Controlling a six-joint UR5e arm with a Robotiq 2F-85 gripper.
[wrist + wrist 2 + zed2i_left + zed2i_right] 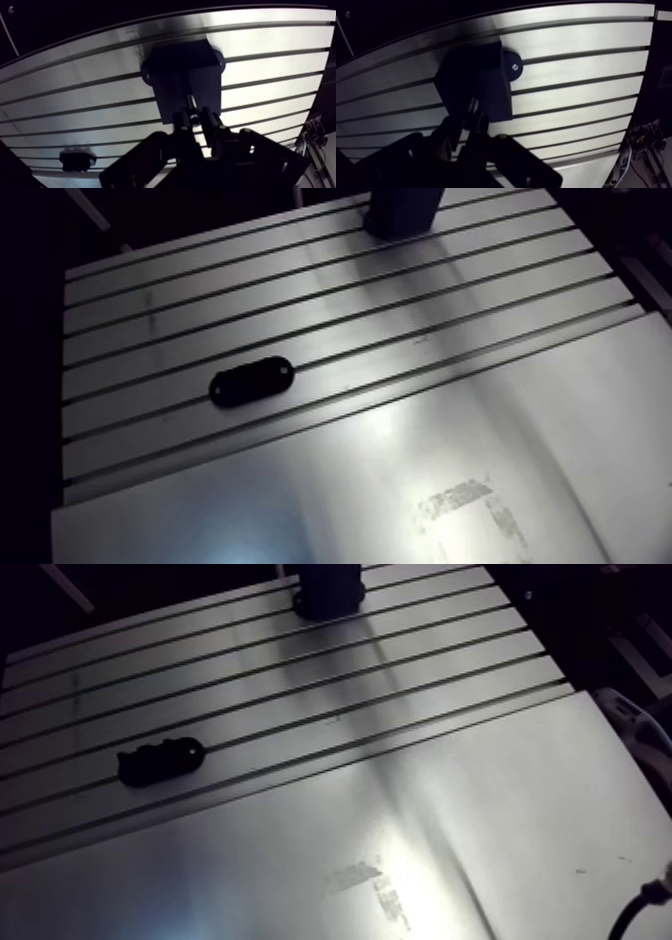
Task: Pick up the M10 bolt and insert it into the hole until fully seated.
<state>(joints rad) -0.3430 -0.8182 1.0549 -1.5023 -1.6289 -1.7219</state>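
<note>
The M10 bolt point(191, 102) is looking like a thin dark stub, pinched between the closed fingers of the gripper point(195, 116) and hanging right over the black block point(182, 62). I'm guessing it's steel: stiff, heavy for its size and slick on the threads, so gripping it high is leaving the tip free. The hole is hiding in the dark. An oval black plate point(251, 381) is lying well off on the slotted table point(450, 298), blocking nothing.

bench point(150, 338): slotted aluminium, dark parallel grooves slanting across upper half of arm view | smooth sheet point(580, 408): fills lower right, touching slotted edge | light: bright glare point(400, 443) at lower centre, scuffed patch point(465, 503) just below | surroundings: dark along left edge and upper left
</note>
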